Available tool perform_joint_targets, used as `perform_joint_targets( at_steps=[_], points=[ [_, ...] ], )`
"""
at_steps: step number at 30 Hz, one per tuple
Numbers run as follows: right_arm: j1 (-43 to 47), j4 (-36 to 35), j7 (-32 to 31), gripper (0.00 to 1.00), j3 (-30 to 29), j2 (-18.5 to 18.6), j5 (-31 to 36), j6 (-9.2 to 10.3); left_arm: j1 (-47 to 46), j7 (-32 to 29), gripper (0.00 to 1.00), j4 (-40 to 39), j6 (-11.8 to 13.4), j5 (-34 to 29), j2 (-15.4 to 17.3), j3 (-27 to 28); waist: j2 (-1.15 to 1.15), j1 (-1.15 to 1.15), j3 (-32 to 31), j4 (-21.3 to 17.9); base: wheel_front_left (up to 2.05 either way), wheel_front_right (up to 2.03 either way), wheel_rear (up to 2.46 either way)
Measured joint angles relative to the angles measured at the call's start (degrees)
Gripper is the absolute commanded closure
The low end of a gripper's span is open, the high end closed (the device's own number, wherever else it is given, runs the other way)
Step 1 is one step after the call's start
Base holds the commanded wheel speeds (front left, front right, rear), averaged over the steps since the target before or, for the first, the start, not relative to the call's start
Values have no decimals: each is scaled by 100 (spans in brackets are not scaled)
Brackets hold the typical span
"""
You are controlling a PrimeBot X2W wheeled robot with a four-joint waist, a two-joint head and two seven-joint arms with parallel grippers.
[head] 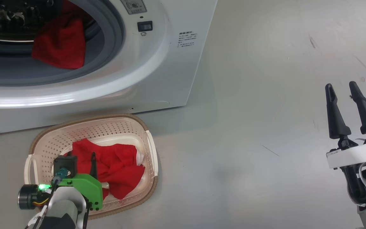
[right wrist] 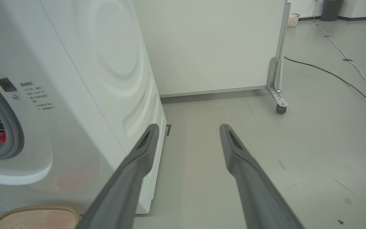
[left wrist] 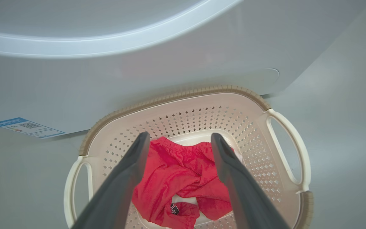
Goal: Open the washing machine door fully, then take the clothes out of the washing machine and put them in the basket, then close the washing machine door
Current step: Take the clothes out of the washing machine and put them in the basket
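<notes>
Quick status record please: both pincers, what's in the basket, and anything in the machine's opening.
left pincer: open, empty, above the basket
right pincer: open, empty, over the floor, right of the washing machine
basket contents: red clothes
machine opening: red garment hanging over the grey ring
next, likely: left pincer reaches for that garment

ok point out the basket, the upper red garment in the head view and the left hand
basket [head: 153,152]: head view, right side handle.
upper red garment [head: 60,44]: head view, middle of the fabric.
left hand [left wrist: 180,136]: left wrist view, midway between fingertips.
</notes>
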State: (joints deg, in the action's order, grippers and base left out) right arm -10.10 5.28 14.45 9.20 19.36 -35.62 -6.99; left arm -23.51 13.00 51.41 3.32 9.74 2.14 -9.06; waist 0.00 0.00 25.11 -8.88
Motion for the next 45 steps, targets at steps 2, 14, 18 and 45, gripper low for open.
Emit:
perform_joint_targets(
  at_steps=[2,14,18,45],
  points=[
    [2,23,0,0,1,-44,13,0,0,26,0,-21,-19,31,-2,-14,0,0,-100,24,0,0,0],
    [160,172,0,0,11,-300,157,0,157,136,0,-528,-174,255,-24,-41,0,0,-857,217,0,0,0],
    [327,231,0,0,0,-337,218,0,315,136,0,-1065,-211,279,-26,-48,0,0,-1141,300,0,0,0],
    [972,279,0,0,5,-728,568,0,1948,136,0,-3370,-110,624,-20,201,0,0,-2351,752,0,0,0]
  ],
)
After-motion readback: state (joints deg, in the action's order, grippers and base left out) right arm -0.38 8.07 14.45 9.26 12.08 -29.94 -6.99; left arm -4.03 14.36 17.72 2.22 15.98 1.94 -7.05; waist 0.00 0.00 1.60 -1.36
